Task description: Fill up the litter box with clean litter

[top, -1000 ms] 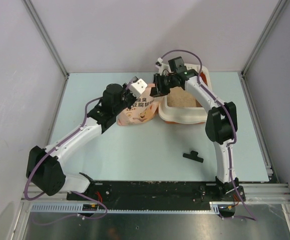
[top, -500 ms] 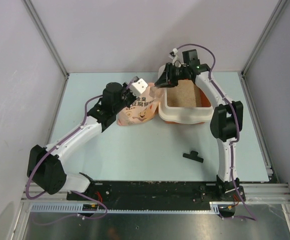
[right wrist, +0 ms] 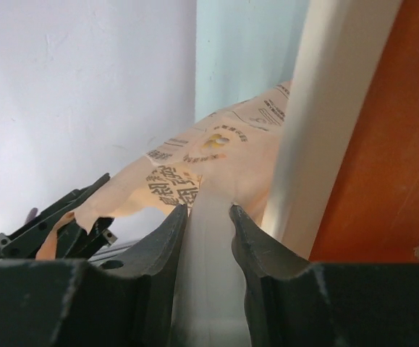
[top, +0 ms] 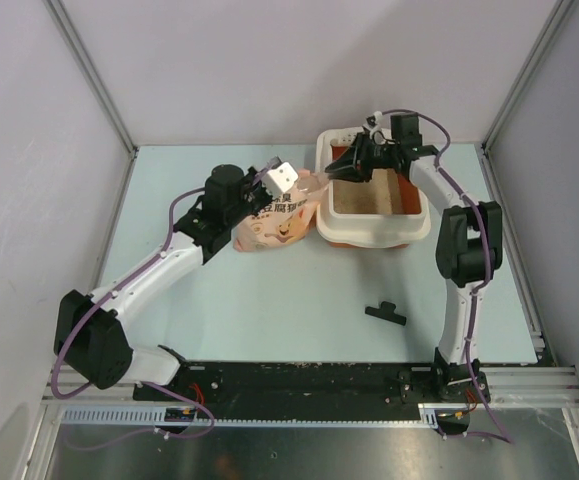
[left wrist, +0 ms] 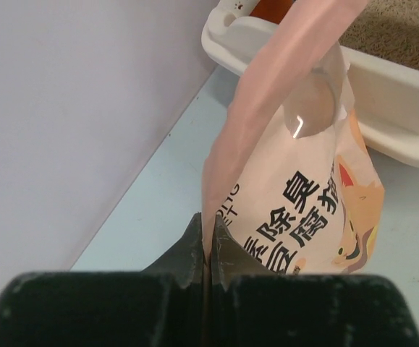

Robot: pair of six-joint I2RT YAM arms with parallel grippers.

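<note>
Left end effector: pinched together on the top edge of the litter bag, just left of the litter box
Right end effector: clamped on the handle of a clear plastic scoop
Your pour: raise the bag's mouth over the rim, tip slowly
Bench: pale blue, black clip near; bare grey walls

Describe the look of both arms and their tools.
Both the left arm and right arm have white links, bulky black joints and a thin purple cable looping alongside. The left tool and right tool each end in two dark, wedge-shaped fingers.
</note>
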